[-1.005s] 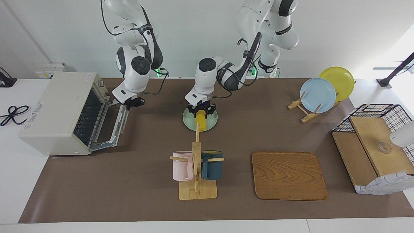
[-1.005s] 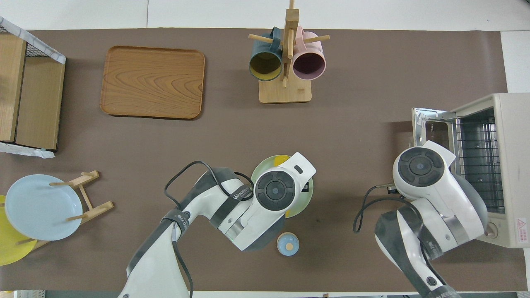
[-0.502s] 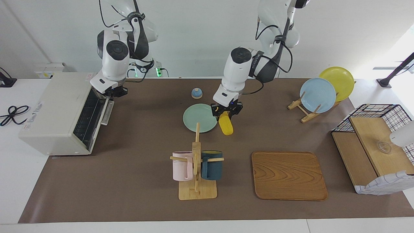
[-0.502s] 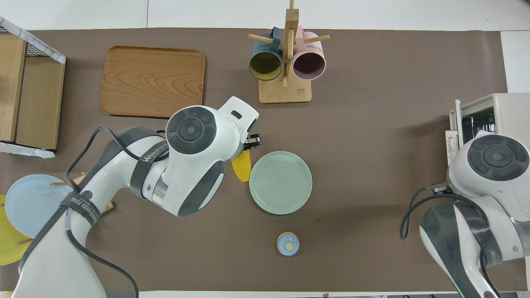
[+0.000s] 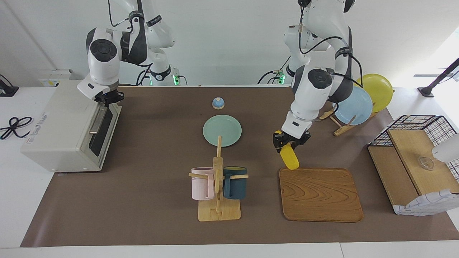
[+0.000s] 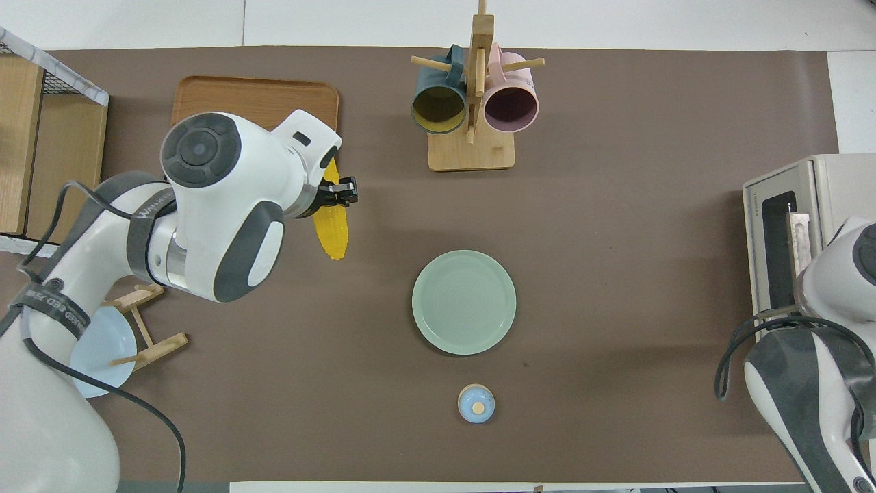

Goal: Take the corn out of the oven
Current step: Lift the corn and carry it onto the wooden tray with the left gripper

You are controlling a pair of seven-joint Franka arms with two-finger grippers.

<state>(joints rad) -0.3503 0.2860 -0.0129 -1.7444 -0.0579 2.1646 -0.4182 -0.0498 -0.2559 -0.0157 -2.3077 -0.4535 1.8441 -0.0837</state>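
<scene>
Brown mat over a white table [image 5: 10, 200], pale wall at the robots' end. Left gripper [image 5: 289, 141] clamped on the corn [image 5: 289, 156], hanging over the mat at the wooden tray's [image 5: 322, 197] nearer edge. Probably light, stiff, slightly slick: best pinched across the thick middle. Right gripper [image 5: 106, 97] shut, at the handle of the closed oven [image 5: 53, 129]. Green plate [image 5: 222, 129] bare; tray bare; two mugs [image 5: 235, 182] on their stand.
</scene>
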